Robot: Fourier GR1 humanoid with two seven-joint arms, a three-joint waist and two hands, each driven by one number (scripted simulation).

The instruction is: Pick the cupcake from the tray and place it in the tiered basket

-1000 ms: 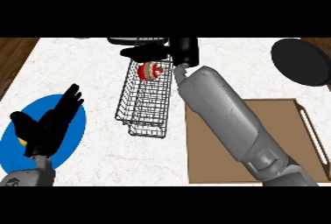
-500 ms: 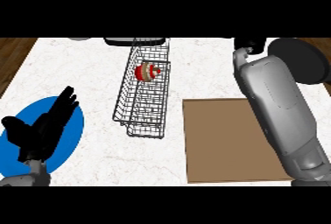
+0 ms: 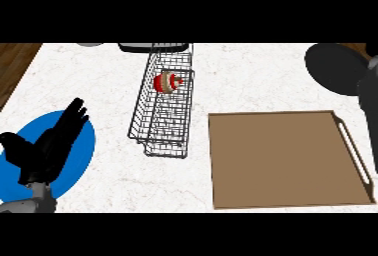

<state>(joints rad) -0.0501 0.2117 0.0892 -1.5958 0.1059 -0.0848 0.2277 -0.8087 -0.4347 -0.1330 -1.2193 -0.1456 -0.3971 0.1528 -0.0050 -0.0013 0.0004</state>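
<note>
Wire basket [image 3: 164, 102] holds round red-white cupcake [image 3: 169, 82]. Flat brown tray [image 3: 288, 159] just beside it on marble counter [image 3: 96, 75]. Left hand [image 3: 46, 147] spread over blue plate [image 3: 74, 150]. Right hand: can't tell.

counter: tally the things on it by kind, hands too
cupcake: 1
wire basket: 1
wooden tray: 1
blue plate: 1
black round pan: 1
left hand: 1
Total: 6
Two more things are cut off at the top edge; I cannot tell what they are, so they are not counted.
</note>
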